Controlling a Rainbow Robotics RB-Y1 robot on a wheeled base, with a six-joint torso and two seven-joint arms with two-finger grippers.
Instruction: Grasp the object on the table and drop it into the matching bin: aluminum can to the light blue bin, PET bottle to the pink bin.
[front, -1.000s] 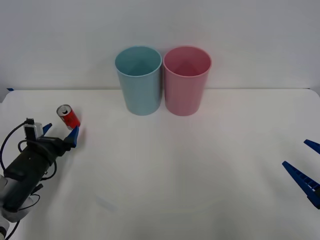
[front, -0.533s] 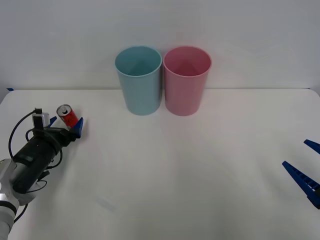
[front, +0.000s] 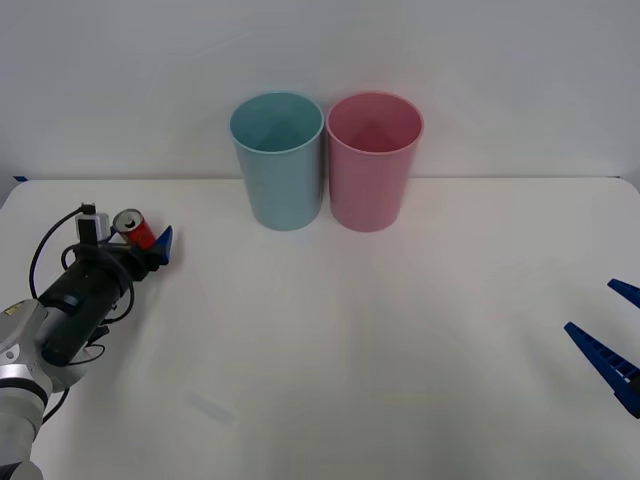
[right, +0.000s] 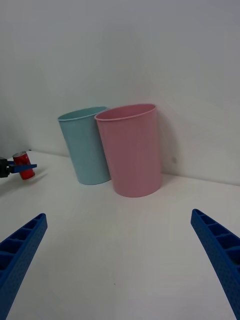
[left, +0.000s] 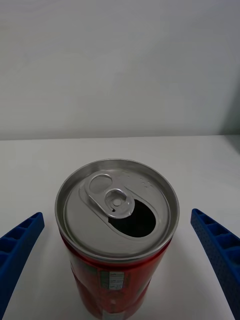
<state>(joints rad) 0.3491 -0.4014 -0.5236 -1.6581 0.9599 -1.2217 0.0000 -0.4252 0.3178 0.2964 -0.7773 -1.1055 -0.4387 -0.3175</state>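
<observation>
The aluminum can is standing upright on the table at its far left, well apart from the bins, opened lid and pull tab facing up. We are bracketing it with the left gripper: both blue fingers are sitting spread, one on each side of the can, not touching it, so we judge this as the pre-grasp line-up, with closing the next step. The left arm is reaching low and nearly level across the table from the near left edge, pointing toward the back wall. The light blue bin and the pink bin are standing side by side at the back centre, nearly touching; the light blue one is nearer the can. The right gripper is idling at the right edge, fingers spread, holding nothing.
</observation>
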